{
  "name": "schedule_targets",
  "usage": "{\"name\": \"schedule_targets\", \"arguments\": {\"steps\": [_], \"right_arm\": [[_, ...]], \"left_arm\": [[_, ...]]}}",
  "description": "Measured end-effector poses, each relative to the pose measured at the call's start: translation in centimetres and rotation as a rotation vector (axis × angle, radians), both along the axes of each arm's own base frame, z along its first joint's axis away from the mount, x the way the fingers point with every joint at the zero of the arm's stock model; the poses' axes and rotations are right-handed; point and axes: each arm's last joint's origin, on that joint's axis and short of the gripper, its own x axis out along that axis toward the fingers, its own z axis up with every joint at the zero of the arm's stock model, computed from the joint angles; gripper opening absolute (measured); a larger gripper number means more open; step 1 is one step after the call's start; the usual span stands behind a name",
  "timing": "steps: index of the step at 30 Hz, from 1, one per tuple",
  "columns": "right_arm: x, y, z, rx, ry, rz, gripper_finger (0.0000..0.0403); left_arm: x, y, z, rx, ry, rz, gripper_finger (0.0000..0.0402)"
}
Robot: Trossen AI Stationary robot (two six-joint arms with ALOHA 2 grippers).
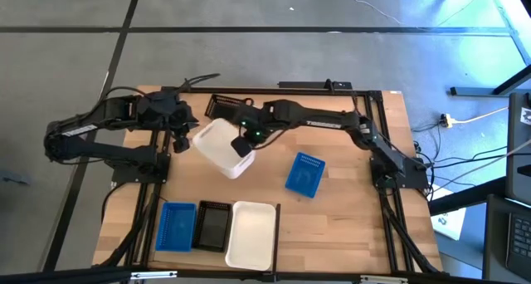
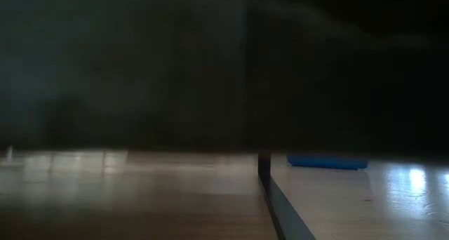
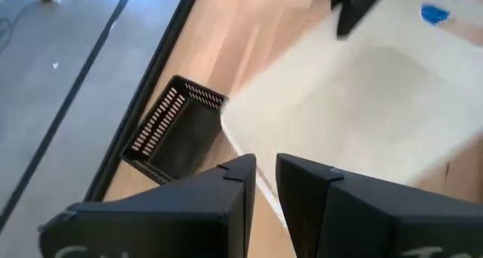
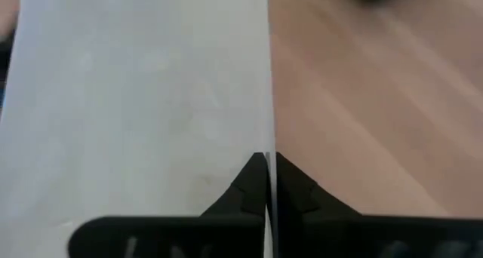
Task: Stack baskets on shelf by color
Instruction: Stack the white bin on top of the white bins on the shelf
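A white basket (image 1: 221,146) hangs tilted over the far left of the shelf (image 1: 348,226), between my two grippers. My right gripper (image 1: 241,144) is shut on its right side, and my left gripper (image 1: 181,141) is just clear of its left corner. A black basket (image 1: 230,106) sits on the board just beyond it and also shows in the left wrist view (image 3: 175,130). A loose blue basket (image 1: 304,174) lies right of centre. At the near edge, a blue (image 1: 175,227), a black (image 1: 213,227) and a white basket (image 1: 251,233) stand side by side. My left gripper is close to the white basket's rim (image 3: 245,148) at its left corner, not holding it, coming at a downward slant from the table's left. My right gripper pinches the thin side wall (image 4: 269,130) of the white basket, one finger inside and one outside, reaching from the right and above. The basket sits tilted in the hold, apparently off the board.
Black metal rails (image 1: 383,134) edge the board, and one rail (image 2: 264,171) crosses it near the low camera. That view is mostly dark, with only the loose blue basket (image 2: 327,161) showing. There is bare wood (image 1: 348,209) right of the near row.
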Motion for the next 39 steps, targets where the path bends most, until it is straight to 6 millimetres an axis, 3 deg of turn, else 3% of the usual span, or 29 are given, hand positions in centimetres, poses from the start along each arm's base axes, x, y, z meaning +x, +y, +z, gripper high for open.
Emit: {"name": "schedule_targets", "arguments": {"steps": [8, 22, 30, 35, 39], "right_arm": [[-4.0, 2.7, 4.7, -0.078, 0.083, -0.148, 0.0], [-7.3, 6.6, 8.4, -0.082, 0.007, -0.321, 0.0], [-9.1, 11.8, 9.8, 0.098, -0.031, -0.405, 0.0], [-10.1, 15.5, 10.0, 0.235, -0.034, -0.483, 0.0], [-10.9, 18.0, 10.0, 0.323, -0.034, -0.563, 0.0]], "left_arm": [[-1.4, -0.3, 0.9, 0.104, -0.049, -0.086, 0.0047], [-1.8, -0.4, 1.0, 0.145, -0.041, -0.128, 0.0047], [-1.9, -0.5, 1.1, 0.203, -0.012, -0.21, 0.0047], [-2.2, -1.3, 1.2, 0.161, -0.062, -0.474, 0.0047], [-2.2, -1.6, 1.2, 0.136, -0.084, -0.56, 0.0047]]}}
